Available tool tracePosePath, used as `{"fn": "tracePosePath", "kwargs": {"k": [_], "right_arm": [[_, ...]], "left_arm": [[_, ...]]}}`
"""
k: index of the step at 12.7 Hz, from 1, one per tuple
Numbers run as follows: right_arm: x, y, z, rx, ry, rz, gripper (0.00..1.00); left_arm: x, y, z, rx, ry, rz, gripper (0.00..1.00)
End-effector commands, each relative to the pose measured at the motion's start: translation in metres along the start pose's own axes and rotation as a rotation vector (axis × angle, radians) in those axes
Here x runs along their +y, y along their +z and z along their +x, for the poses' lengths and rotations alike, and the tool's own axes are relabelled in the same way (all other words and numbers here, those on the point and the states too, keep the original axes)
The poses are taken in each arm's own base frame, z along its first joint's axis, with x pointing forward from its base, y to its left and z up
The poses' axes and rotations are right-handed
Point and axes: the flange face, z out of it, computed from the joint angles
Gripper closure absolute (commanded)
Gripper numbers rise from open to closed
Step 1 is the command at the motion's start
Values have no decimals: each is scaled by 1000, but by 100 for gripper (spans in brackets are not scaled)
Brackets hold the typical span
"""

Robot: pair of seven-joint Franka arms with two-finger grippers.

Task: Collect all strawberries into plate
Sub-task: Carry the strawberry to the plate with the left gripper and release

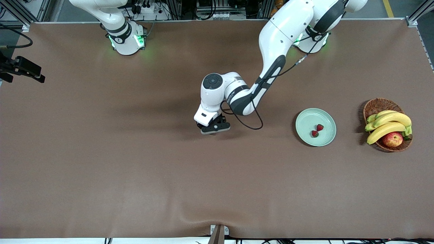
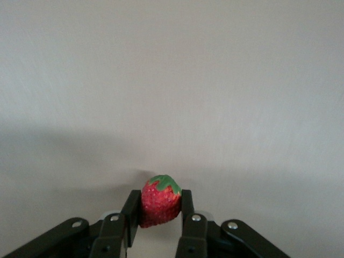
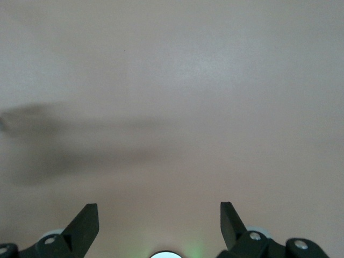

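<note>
The pale green plate lies toward the left arm's end of the table. Two strawberries lie on it, one beside the other. My left gripper is low over the middle of the table. In the left wrist view the left gripper is shut on a third strawberry, red with a green cap. The hand hides this berry in the front view. My right gripper is open and empty over bare table. It waits at the left edge of the front view.
A brown wicker basket with bananas and a red-yellow apple stands beside the plate, at the left arm's end. My right gripper juts in at the right arm's end of the table.
</note>
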Motion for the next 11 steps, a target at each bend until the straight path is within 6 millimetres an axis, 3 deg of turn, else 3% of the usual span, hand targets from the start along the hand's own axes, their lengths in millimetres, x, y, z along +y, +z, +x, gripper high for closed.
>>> {"fn": "tracePosePath", "kwargs": {"k": [1, 2, 5, 6, 9, 11], "right_arm": [[3, -12, -5, 28, 22, -4, 0], [3, -11, -4, 28, 21, -3, 0], [0, -10, -2, 28, 18, -3, 0], [0, -9, -2, 28, 17, -2, 0], [0, -9, -2, 28, 16, -2, 0], [-2, -6, 2, 31, 15, -1, 0]], "left_arm": [[-31, -72, 81, 76, -74, -2, 100], [-39, -91, 94, 72, -85, 27, 100], [-100, -149, 165, -64, -130, 46, 100], [-116, -167, 176, -103, -98, 65, 100], [-183, -187, 217, -183, -36, 146, 100], [-231, -192, 232, -284, 64, 216, 100]]}}
